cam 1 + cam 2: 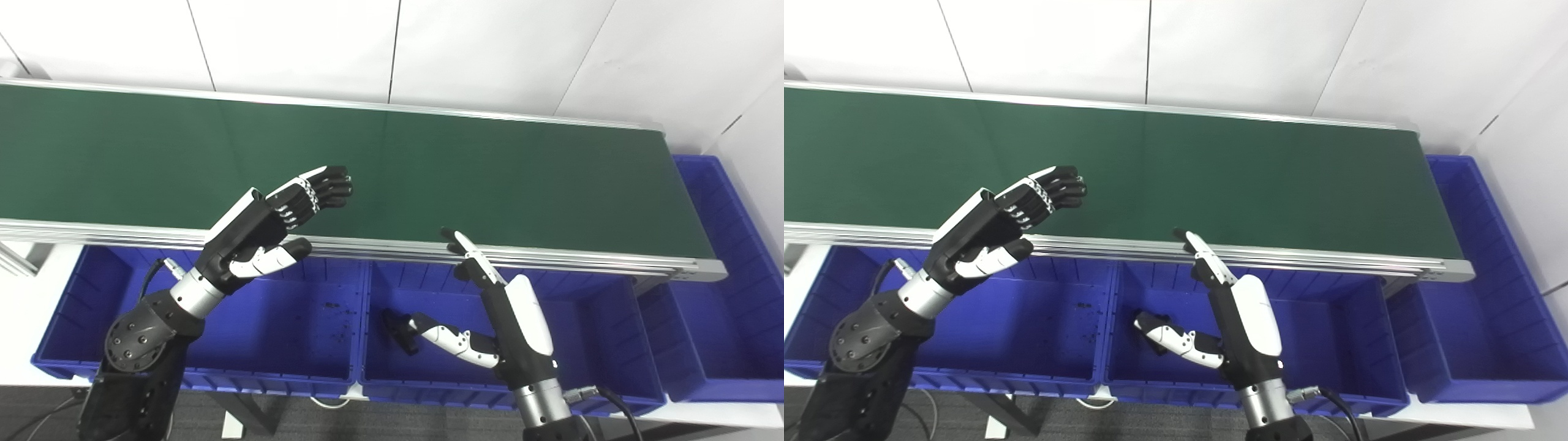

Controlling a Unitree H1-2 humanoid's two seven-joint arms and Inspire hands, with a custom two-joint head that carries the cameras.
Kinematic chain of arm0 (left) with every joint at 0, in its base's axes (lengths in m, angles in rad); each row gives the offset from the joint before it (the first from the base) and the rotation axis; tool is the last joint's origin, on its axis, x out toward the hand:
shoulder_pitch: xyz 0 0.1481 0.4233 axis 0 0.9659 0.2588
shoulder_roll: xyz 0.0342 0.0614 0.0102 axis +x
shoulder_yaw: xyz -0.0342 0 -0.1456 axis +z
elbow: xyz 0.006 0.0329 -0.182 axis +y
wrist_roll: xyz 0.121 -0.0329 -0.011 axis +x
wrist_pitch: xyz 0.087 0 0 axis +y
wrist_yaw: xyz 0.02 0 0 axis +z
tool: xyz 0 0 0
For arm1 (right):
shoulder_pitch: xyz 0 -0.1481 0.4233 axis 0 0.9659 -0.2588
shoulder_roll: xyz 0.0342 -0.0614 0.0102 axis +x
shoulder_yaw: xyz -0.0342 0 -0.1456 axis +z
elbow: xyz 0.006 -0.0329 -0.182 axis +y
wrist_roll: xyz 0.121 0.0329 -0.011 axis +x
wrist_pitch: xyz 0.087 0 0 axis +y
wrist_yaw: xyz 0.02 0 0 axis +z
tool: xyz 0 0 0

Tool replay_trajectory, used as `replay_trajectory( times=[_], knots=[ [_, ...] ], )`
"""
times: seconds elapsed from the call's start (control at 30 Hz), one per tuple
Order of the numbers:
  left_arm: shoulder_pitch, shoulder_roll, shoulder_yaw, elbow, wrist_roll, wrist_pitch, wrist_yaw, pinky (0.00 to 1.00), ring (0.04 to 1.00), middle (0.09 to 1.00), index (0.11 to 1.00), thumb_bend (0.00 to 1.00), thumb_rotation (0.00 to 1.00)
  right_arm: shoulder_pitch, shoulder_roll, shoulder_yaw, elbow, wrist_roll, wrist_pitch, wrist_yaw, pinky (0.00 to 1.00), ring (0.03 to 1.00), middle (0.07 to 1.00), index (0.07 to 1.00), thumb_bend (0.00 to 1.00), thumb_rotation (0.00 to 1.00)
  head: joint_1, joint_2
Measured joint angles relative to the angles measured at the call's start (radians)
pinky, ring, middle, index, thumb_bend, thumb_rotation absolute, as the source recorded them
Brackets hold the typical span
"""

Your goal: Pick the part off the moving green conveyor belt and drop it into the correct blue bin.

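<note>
Hands come first: the left hand (269,226), black with white plates and a metal wrist cuff, hangs over the belt's (429,171) near edge, fingers (324,185) straight and together, thumb apart, holding nothing. The right hand (490,306) stands upright over the middle bin (588,343), fingers extended toward the belt's ribbed aluminium rail (551,254), thumb spread sideways, also holding nothing. Beside that thumb's tip, a small dark part (401,327) lies on the middle bin's floor; its shape is hard to make out. Smooth matte green belt runs flat. Glossy blue plastic bins with ribbed walls sit below: left bin (294,331) holds dark specks, and a right bin (735,318) wraps the belt's end.
</note>
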Motion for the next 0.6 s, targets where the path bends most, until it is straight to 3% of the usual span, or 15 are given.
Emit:
replay_trajectory(
  times=[0.4, 0.6],
  knots=[
    [0.044, 0.012, -0.001, 0.002, 0.024, -0.031, 0.000, 0.84, 0.883, 0.904, 0.891, 0.56, 0.60, -0.013, 0.037, -0.010, 0.030, 0.013, -0.033, 0.007, 0.87, 0.945, 0.977, 0.966, 0.49, 0.96, 0.006, -0.012],
    [0.085, 0.036, -0.002, -0.004, 0.024, -0.030, -0.002, 0.84, 0.892, 0.910, 0.891, 0.50, 0.53, -0.014, 0.041, -0.010, 0.036, 0.010, -0.042, 0.008, 0.87, 0.944, 0.977, 0.965, 0.47, 0.97, -0.005, -0.017]
  ],
)
